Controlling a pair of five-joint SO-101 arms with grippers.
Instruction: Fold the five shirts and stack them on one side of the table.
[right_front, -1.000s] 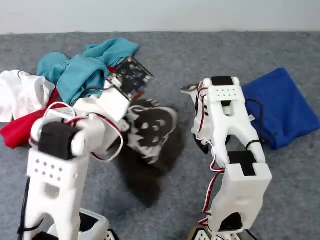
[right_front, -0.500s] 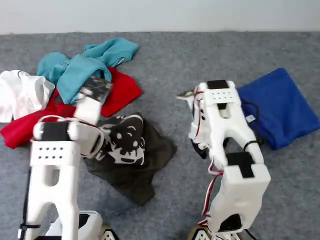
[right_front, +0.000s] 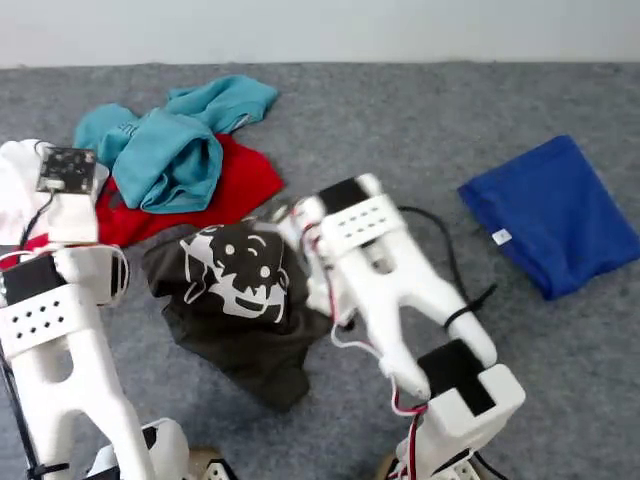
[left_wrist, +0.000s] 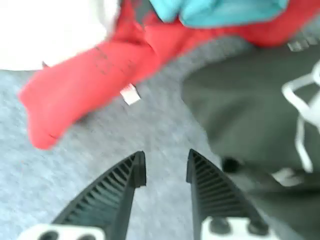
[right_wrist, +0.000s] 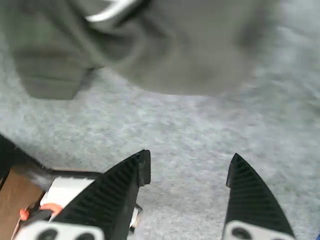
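Observation:
A black shirt (right_front: 240, 300) with a white cartoon print lies crumpled at the table's middle. Behind it a teal shirt (right_front: 170, 140) rests on a red shirt (right_front: 225, 190), with a white shirt (right_front: 20, 185) at the far left. A folded blue shirt (right_front: 550, 215) lies at the right. My left gripper (left_wrist: 164, 167) is open over bare carpet, between the red shirt (left_wrist: 85, 85) and the black shirt (left_wrist: 250, 110). My right gripper (right_wrist: 189, 170) is open above carpet beside the black shirt's edge (right_wrist: 150, 45). The right arm (right_front: 360, 230) leans over that shirt's right side.
Grey carpet (right_front: 400, 120) covers the whole table. A pale wall runs along the back edge. The left arm (right_front: 60, 300) stands at the front left, and an arm's base (right_wrist: 55, 192) is seen in the right wrist view. Open carpet lies between the black and blue shirts.
The left arm swung left, off the black shirt toward the white and red shirts. The black shirt shifted left and settled on the carpet. The right arm swung left to the black shirt's right edge.

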